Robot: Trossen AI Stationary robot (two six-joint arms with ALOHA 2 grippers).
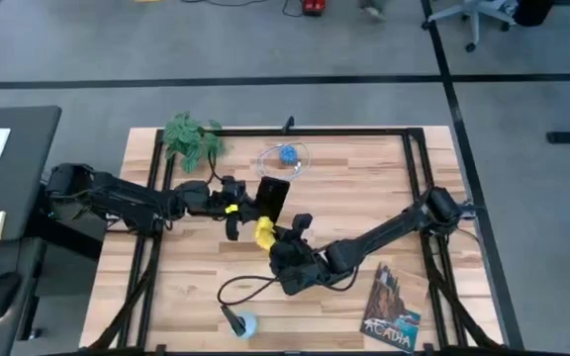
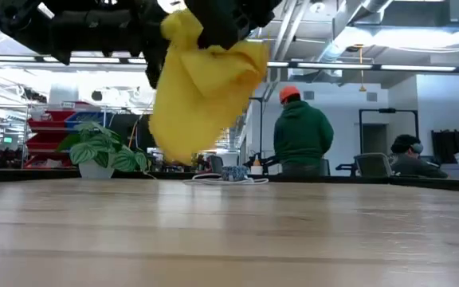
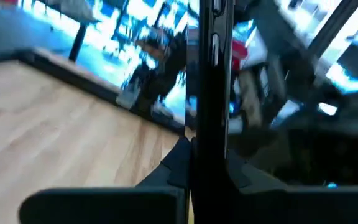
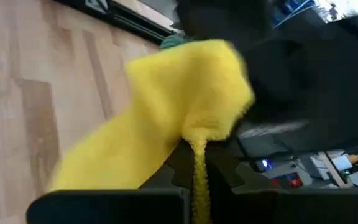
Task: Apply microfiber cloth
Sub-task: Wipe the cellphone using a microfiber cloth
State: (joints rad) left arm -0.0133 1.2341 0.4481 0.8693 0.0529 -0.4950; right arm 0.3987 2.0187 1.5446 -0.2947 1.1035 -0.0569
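One microfiber cloth was in play, a rumpled yellow piece lifted clear of the table near the centre of the high view. In the low view it hung from its pinched top edge in the upper middle of the frame, long axis roughly vertical, loose end pointing down. The right end effector was clamped on the cloth's gathered edge. One black smartphone sat just above the cloth in the high view, held edge-on by the closed left end effector. Farther out lay one leafy plant at upper left, one blue object ringed by a white cable, and one book at lower right. Two people showed beyond the table.
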